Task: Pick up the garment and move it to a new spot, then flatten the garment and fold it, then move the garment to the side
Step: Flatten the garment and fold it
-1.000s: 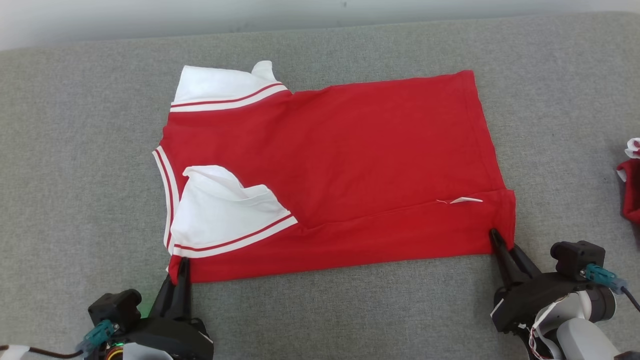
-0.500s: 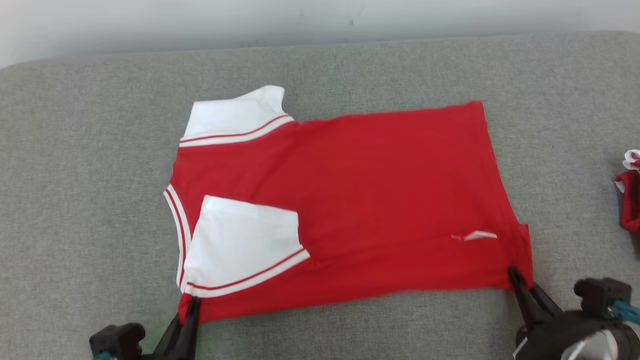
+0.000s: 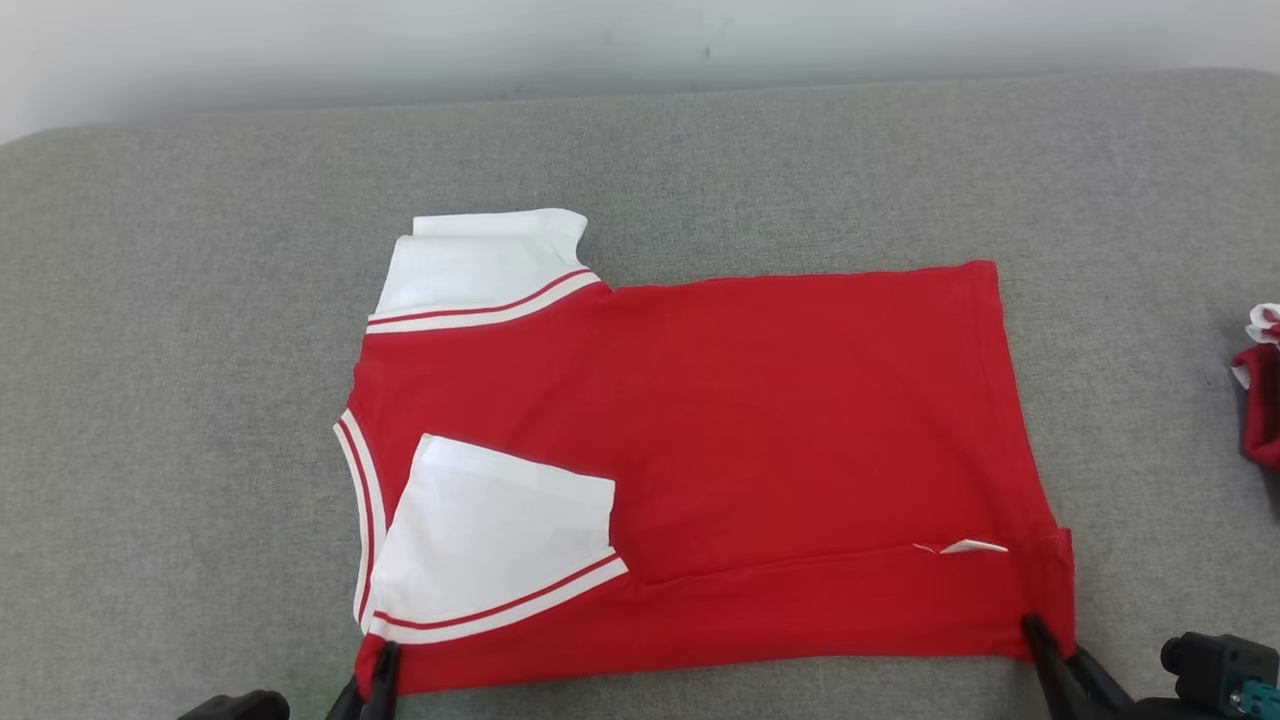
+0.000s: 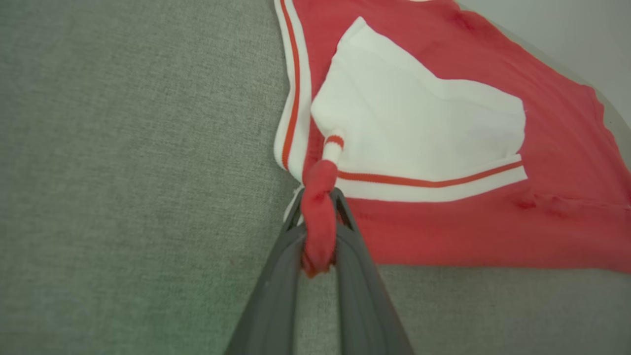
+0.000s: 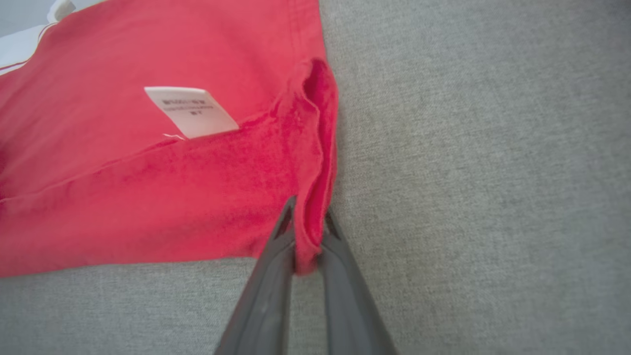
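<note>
Both near corners of the garment [image 3: 800, 420] stay clamped in the left gripper [image 4: 319, 202] and right gripper [image 5: 309, 214], and it lies nearer the robot on the grey cushion [image 3: 180, 350], sleeve [image 3: 500, 530] now smoothed.

The red short-sleeved shirt with white sleeves [image 3: 780, 430] lies on the grey fabric surface [image 3: 200, 300]. Pretty sure the left gripper [image 3: 383, 668] and right gripper [image 3: 1040, 640] pinch its near corners.

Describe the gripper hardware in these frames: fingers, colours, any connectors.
Both the left gripper and right gripper have two long, slim, dark grey fingers tapering to pointed tips. By the right gripper's base in the head view sits a black blocky housing with a teal connector. No markings visible.
</note>
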### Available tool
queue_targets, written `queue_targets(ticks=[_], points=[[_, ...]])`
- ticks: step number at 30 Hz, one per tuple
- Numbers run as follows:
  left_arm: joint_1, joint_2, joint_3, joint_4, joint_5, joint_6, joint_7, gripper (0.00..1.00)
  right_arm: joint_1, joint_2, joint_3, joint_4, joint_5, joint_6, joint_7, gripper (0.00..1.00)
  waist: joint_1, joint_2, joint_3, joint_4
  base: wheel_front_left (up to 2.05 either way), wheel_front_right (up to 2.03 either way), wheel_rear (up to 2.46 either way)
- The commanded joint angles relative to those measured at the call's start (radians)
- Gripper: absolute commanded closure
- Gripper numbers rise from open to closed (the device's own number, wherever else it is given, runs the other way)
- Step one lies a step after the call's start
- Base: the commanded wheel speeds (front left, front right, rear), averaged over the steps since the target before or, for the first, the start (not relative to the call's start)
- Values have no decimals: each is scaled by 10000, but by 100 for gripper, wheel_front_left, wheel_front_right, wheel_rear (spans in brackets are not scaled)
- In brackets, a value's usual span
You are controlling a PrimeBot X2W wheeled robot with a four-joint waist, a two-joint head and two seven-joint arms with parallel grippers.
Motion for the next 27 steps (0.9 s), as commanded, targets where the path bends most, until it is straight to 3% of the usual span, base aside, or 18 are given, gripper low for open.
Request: queue_targets(ticks=[1, 2, 17, 27], points=[[37, 5, 0, 9, -117, 38, -37, 44, 22, 45, -102, -57, -86, -11, -44, 0, 0, -1, 27, 5, 0, 0, 0], [-8, 33, 25, 90, -116, 14, -81, 0, -14, 113, -143, -86, -110, -11, -59, 0, 0, -1, 38, -6, 0, 0, 0], [-1006, 359, 443, -628, 1126, 505, -1365, 0, -869, 510, -1304, -817, -940, -11, -1221, 0, 0, -1, 62, -123, 0, 0, 0], [-4285, 1031, 158, -613, 2134, 105, -594, 0, -2838, -161, -1123, -398, -985, -10, -1917, 0, 0, -1, 584, -204, 0, 0, 0]])
